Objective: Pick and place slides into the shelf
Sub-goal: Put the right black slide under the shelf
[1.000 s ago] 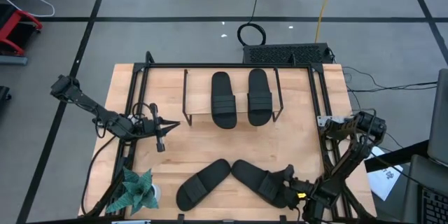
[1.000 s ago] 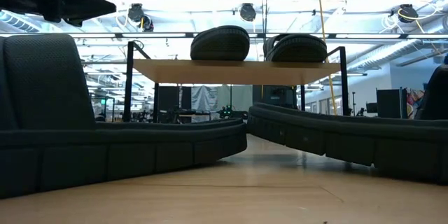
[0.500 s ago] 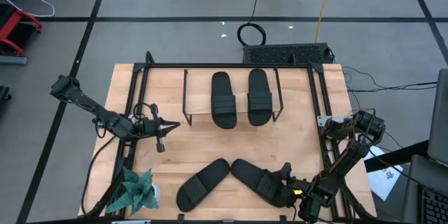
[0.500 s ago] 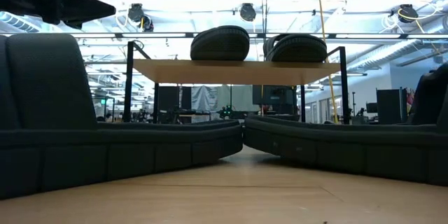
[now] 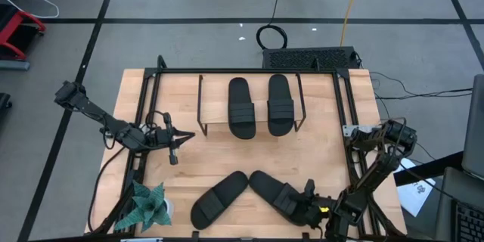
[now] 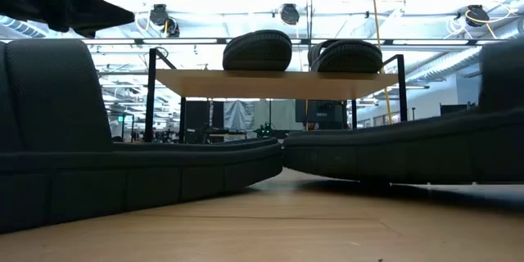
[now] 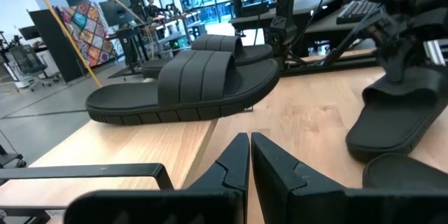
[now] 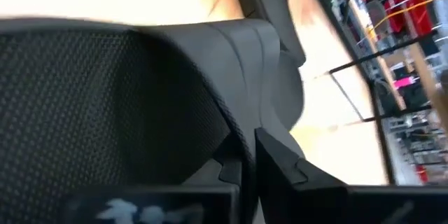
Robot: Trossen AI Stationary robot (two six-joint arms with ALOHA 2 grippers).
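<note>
Two black slides (image 5: 240, 107) (image 5: 280, 104) lie sole-down on the plank top of the shelf (image 5: 214, 125) at the table's far middle. Two more slides are near the front edge. The left one (image 5: 219, 198) rests flat on its sole. The right one (image 5: 274, 193) has my right gripper (image 5: 306, 199) shut on it at its near right end. In the low view that end of the slide (image 6: 491, 106) stands higher than the rest. My left gripper (image 5: 184, 134) hovers shut, holding nothing, left of the shelf. My right gripper pinches the edge of the slide's strap (image 8: 234, 122) between its two fingers; the meshed inner side shows beside one finger (image 8: 280, 164). The fingers come in low from the table's near right. The gripped end is tipped up, while the far end stays on the table.
A teal paper plant (image 5: 147, 206) stands at the near left corner. Black rails (image 5: 144, 121) (image 5: 344, 113) run along both sides of the table. The wood between the shelf and the front slides is bare.
My right gripper has moved a little toward the table's left and shut on the right front slide. That slide has shifted slightly left and its near right end has tipped up. The other slides have stayed in place.
</note>
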